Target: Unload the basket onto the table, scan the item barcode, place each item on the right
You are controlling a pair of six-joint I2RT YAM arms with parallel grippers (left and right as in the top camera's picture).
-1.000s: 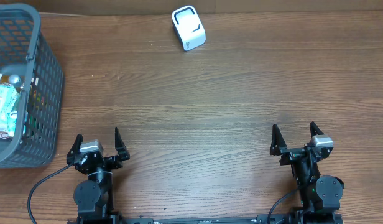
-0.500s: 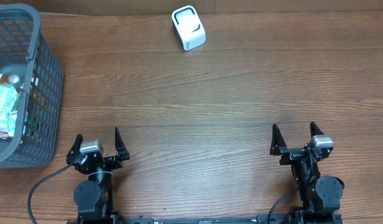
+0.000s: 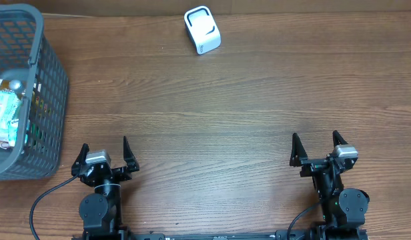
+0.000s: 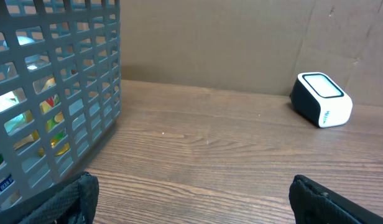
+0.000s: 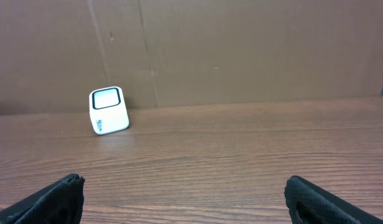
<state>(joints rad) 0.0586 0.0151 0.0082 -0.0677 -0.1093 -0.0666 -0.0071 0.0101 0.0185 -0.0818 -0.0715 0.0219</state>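
Packaged items [image 3: 4, 110] are seen inside the grey mesh basket [image 3: 52, 87] at 9 o'clock; none is lifted out yet. The white barcode scanner [image 3: 202, 30] is set at 12 o'clock, well apart from the basket. The left claw [image 3: 104, 148] at 7 o'clock and the right claw [image 3: 315, 141] at 5 o'clock are spread wide, with nothing pinched. Step judged: the very start, before pickup. A reach into the basket by the left claw is called for next, with the item's barcode kept uncovered.

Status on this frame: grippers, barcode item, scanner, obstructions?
Left gripper, right gripper open, empty, at near edge. Items in grey basket, none picked. Scanner at far edge. Nothing between.
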